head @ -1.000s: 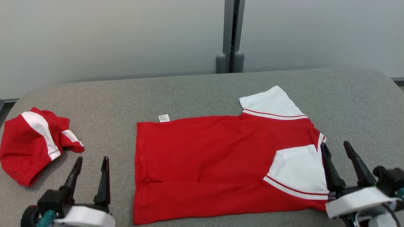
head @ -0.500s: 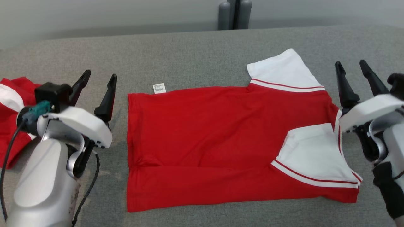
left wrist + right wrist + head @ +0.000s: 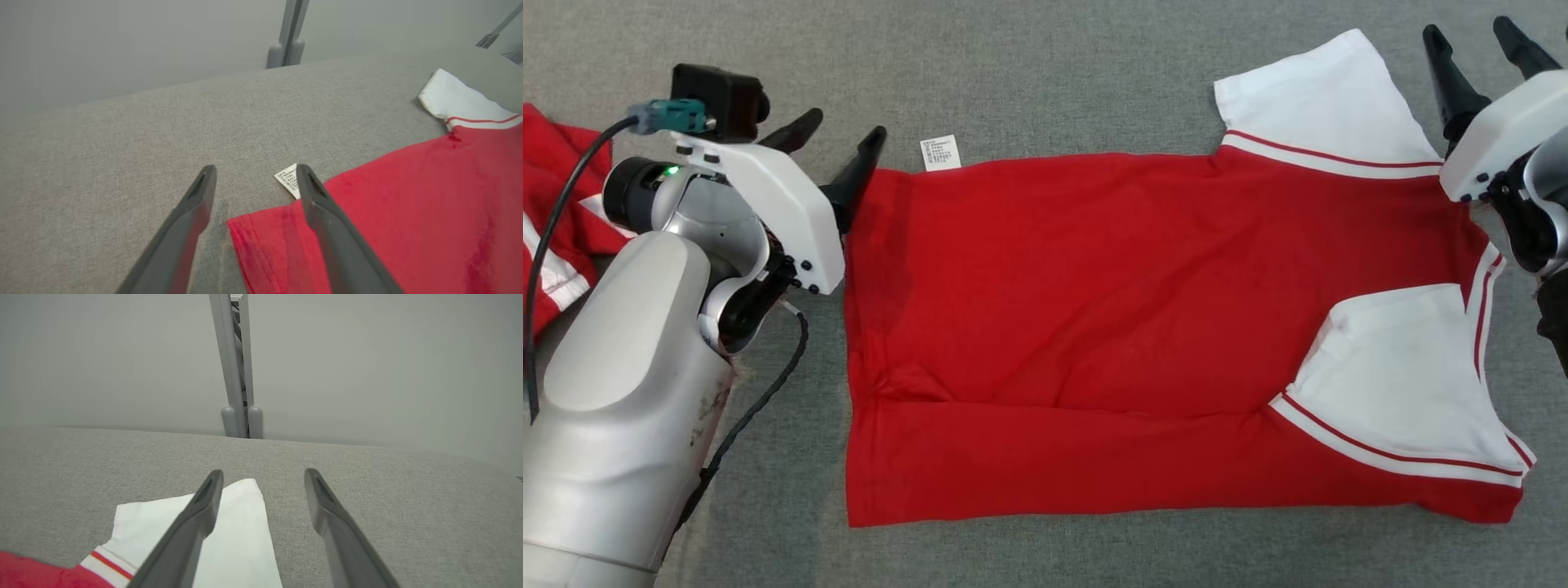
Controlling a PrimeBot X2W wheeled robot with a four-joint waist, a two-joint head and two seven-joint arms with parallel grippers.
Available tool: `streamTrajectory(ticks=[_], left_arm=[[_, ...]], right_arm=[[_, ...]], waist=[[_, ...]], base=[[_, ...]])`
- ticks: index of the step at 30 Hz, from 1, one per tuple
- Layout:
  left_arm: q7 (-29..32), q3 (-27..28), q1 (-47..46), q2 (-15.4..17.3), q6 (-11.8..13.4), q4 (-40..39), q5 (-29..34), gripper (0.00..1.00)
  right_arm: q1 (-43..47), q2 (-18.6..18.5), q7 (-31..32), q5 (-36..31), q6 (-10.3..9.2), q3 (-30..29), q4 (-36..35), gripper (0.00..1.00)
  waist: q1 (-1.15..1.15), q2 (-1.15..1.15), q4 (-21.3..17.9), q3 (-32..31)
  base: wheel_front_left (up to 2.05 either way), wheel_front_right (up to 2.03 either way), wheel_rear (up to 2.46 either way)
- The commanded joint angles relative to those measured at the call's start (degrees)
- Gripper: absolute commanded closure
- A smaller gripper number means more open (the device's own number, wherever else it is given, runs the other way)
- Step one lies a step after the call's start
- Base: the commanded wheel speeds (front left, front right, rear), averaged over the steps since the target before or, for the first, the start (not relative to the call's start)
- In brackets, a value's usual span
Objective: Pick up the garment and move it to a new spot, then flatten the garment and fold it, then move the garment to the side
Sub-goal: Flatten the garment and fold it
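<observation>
The garment [image 3: 1094, 286] is a red shirt with white sleeves, spread flat on the grey padded table [image 3: 1054, 73] with its hem to the left. My left gripper [image 3: 841, 131] is open at the hem's far corner. In the left wrist view that corner of the garment [image 3: 408, 212] lies between the open fingers of the left gripper [image 3: 255, 169], beside a small white label [image 3: 288, 179]. My right gripper [image 3: 1466, 28] is open just right of the far white sleeve [image 3: 1323, 98]. From the right wrist, the right gripper [image 3: 263, 473] straddles the outer edge of the sleeve [image 3: 241, 535].
A second red and white garment [image 3: 551, 151] lies bunched at the table's left edge, behind my left arm. A grey wall with a vertical post [image 3: 235, 375] stands behind the table.
The head camera has tilted down and closer. Both arms have reached forward, the left to the hem corner and the right to the far sleeve. Both grippers stay open.
</observation>
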Motion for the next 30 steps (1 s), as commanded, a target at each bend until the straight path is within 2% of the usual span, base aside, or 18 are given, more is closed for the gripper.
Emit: streamTrajectory(ticks=[1, 12, 25, 30], left_arm=[[1.7, -1.2, -1.6, 1.0, 0.0, 0.2, -1.5, 0.0], [9.8, -6.7, -4.6, 2.0, -0.1, 0.6, -8.1, 0.0], [12.2, -10.2, -5.1, 1.8, -0.1, -0.2, -11.6, 0.0], [14.8, -11.1, -5.2, 1.2, -0.1, 0.7, -12.9, 0.0]], right_arm=[[-1.6, -0.2, 1.3, 1.0, 0.0, 1.5, 1.5, 0.0], [-9.3, -1.0, 5.6, 4.4, 0.0, 7.5, 8.5, 0.0], [-14.8, -1.3, 8.7, 6.5, 0.0, 12.0, 16.0, 0.0], [-16.9, -1.1, 9.5, 6.7, 0.0, 13.3, 17.6, 0.0]], waist=[[0.0, 0.0, 0.7, 0.9], [0.0, 0.0, 2.6, 3.9], [0.0, 0.0, 4.5, 6.7], [0.0, 0.0, 4.9, 7.9]], base=[[0.0, 0.0, 0.0], [0.0, 0.0, 0.0], [0.0, 0.0, 0.0], [0.0, 0.0, 0.0]])
